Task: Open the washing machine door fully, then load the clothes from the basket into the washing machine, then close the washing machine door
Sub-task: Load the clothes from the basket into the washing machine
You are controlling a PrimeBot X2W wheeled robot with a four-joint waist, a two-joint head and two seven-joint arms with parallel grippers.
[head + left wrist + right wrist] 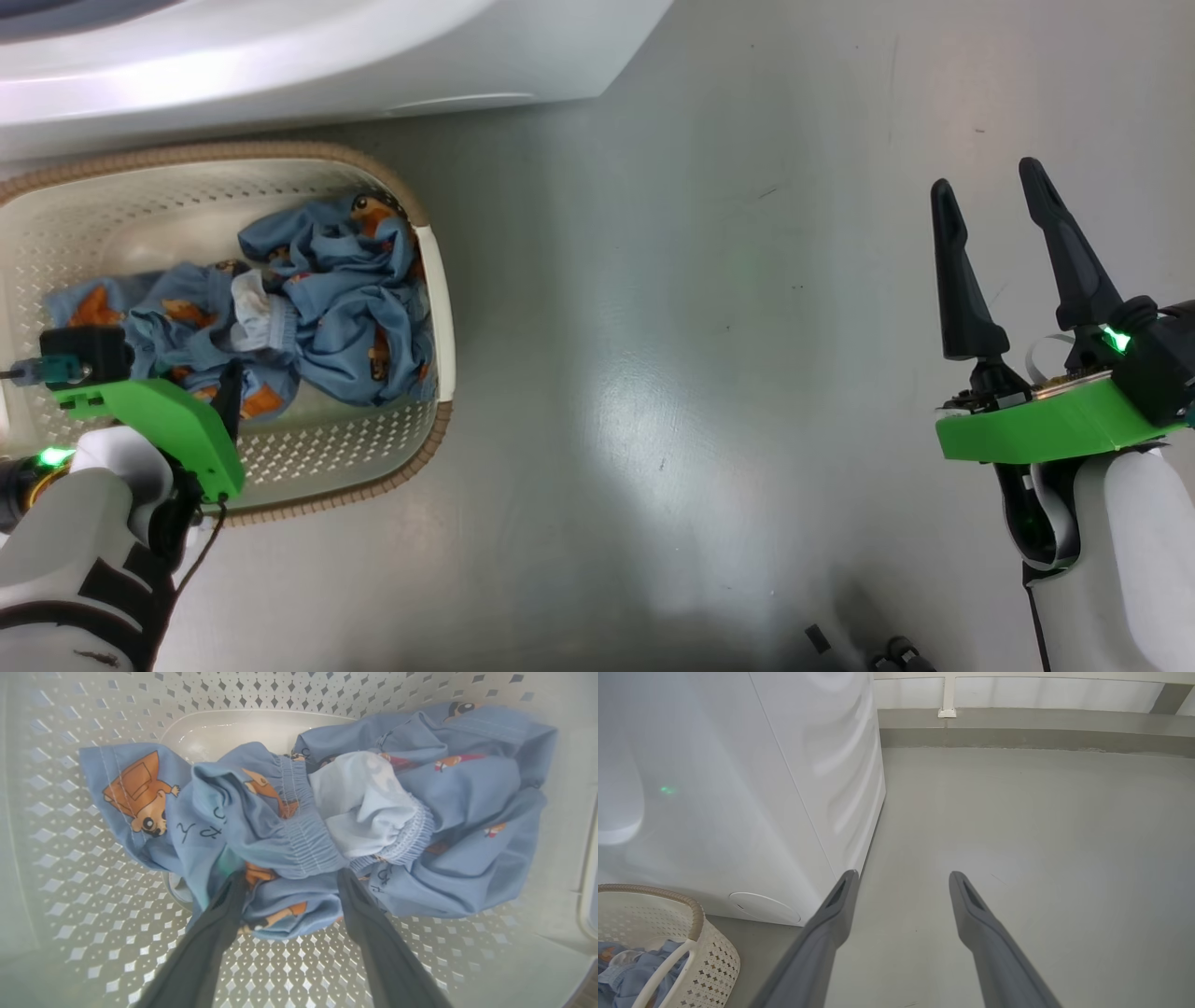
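The cream-white basket [446, 308] with a brown rim stands on the floor at the left, just in front of the white washing machine [280, 65]. Crumpled light blue clothes [345, 299] with orange-brown figures lie in it. My left gripper [290, 877] reaches down into the basket, open, its two fingertips pushed in on either side of a fold of the clothes [299, 840]. My right gripper [987, 177] hangs open over bare floor far to the right, with nothing between its fingers. The washing machine door is out of view.
The washing machine's side and corner [808, 788] stand left of my right gripper [902, 875], and the basket [698, 914] is at its foot. Grey floor [709, 373] spreads to the right. A low kerb and a white rail [1017, 723] run along the far side.
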